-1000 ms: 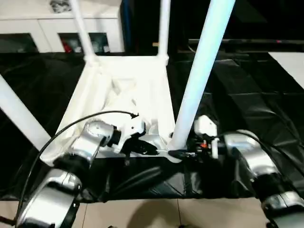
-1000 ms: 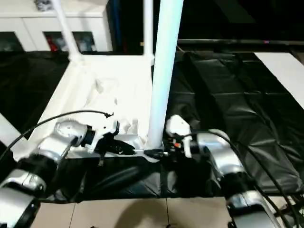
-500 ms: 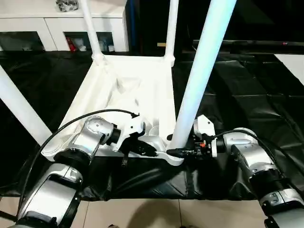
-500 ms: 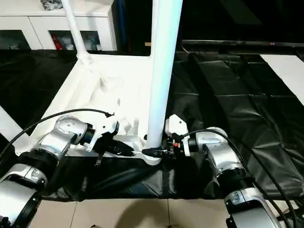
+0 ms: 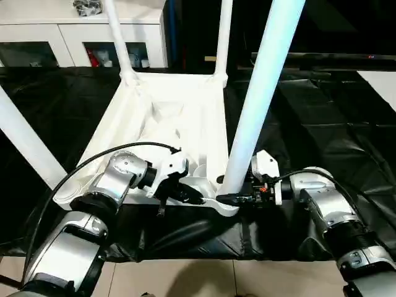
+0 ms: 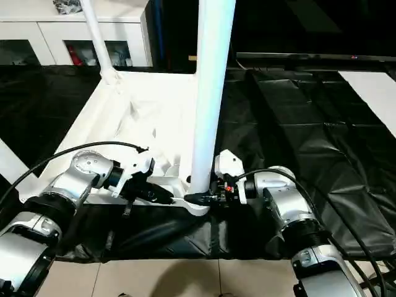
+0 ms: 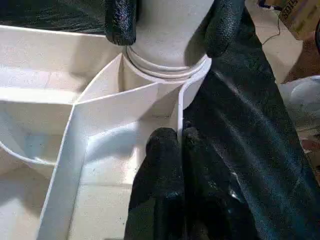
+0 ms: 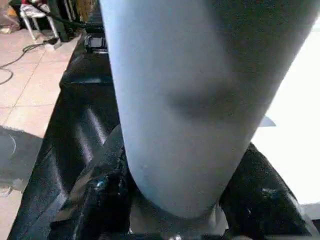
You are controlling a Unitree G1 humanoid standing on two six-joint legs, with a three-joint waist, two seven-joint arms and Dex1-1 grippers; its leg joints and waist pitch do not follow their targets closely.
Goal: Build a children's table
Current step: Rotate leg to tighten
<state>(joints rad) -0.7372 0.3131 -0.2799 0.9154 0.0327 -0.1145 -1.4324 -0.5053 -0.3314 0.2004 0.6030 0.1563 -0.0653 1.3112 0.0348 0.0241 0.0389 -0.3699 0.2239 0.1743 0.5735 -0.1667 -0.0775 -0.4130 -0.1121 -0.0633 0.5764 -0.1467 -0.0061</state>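
Note:
The white tabletop point(image 5: 179, 105) lies upside down on a black sheet, ribbed underside up. Legs stand in its corner sockets: two at the far corners point(image 5: 117, 37) point(image 5: 224, 34), one at the near left point(image 5: 25, 145) and one at the near right point(image 5: 260, 93). My left gripper point(image 7: 179, 145) is shut on the tabletop's thin front rim, beside the near right socket. My right gripper point(image 5: 230, 198) reaches in from the right and is shut around the base of the near right leg point(image 8: 175, 100), one finger point(image 7: 121, 20) on each side just above the socket.
The black sheet point(image 5: 322, 124) covers the low work surface, and tiled floor point(image 5: 185, 278) shows along its near edge. A white cabinet with glass doors point(image 5: 62, 37) stands behind at the left. A black cable point(image 5: 74, 176) loops over my left forearm.
The camera tilted, which shifted the whole picture. My right gripper's fingers closed in on the base of the near right leg. The left gripper kept its hold on the rim.

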